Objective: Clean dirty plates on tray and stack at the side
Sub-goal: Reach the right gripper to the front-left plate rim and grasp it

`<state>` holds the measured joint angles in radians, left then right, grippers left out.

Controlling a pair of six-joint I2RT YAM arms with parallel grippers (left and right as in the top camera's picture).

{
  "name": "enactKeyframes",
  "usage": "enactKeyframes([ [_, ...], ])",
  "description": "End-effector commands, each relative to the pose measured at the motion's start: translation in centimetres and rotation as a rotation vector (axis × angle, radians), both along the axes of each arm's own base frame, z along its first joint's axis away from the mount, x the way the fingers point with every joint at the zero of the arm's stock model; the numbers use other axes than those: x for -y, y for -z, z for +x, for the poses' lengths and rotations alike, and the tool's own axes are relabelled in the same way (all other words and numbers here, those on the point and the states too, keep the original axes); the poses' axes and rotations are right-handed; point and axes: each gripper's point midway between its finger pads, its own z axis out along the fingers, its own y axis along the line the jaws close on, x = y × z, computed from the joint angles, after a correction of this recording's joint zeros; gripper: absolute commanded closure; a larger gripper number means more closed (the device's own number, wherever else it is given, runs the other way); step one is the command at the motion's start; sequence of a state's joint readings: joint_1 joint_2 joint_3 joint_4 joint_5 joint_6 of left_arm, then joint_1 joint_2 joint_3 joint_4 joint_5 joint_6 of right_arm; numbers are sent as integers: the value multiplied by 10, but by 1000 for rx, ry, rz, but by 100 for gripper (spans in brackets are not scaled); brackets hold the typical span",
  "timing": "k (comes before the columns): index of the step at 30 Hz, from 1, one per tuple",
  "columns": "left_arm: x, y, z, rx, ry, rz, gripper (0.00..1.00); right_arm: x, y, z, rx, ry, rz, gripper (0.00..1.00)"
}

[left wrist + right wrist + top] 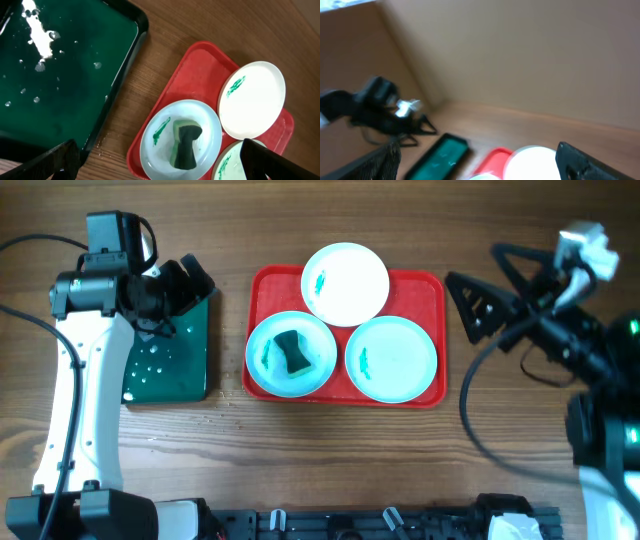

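Jaws of both arms gape, empty. Between them on the wooden bench [300,470], a large red rectangular plastic tray [268,292] holds a round white plate [345,283], a pale aqua plate [392,358] and a second aqua plate [312,330] bearing a green sponge [292,353]. Probably light, stiff, slippery: pinch a rim.

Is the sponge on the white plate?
No, the sponge lies on the left blue plate, and the white plate behind it carries no sponge.
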<state>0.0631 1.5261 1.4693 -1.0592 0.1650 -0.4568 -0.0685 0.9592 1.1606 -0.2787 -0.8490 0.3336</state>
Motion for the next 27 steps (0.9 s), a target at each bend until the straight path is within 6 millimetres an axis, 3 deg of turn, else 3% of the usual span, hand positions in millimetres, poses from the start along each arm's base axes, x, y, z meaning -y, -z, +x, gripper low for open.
enactKeyframes([
  [1, -2, 1, 0, -7, -4, 2, 0, -38, -9, -7, -99, -349, 145, 1],
  [5, -2, 2, 0, -8, -4, 1, 0, -68, 15, 24, -158, -290, 131, 1],
  [7, -2, 2, 0, -9, -4, 1, 0, -71, 43, 44, -259, -145, 71, 10],
  [9, -2, 2, 0, -8, -4, 1, 0, -68, 77, 59, -393, 11, -61, 10],
  [11, -2, 2, 0, -8, -4, 1, 0, -73, 100, 60, -494, 53, -208, 1],
  [17, -2, 2, 0, -8, -4, 1, 0, -114, 145, 62, -637, 17, -421, 1],
  [21, -2, 2, -2, -15, -4, 1, 0, -129, 183, 67, -677, 48, -532, 21],
  [24, -2, 2, -2, -15, -4, 1, 0, -136, 205, 71, -710, 37, -567, 26],
  [27, -2, 2, -2, -15, -4, 1, 0, -141, 238, 78, -769, 30, -608, 20],
])
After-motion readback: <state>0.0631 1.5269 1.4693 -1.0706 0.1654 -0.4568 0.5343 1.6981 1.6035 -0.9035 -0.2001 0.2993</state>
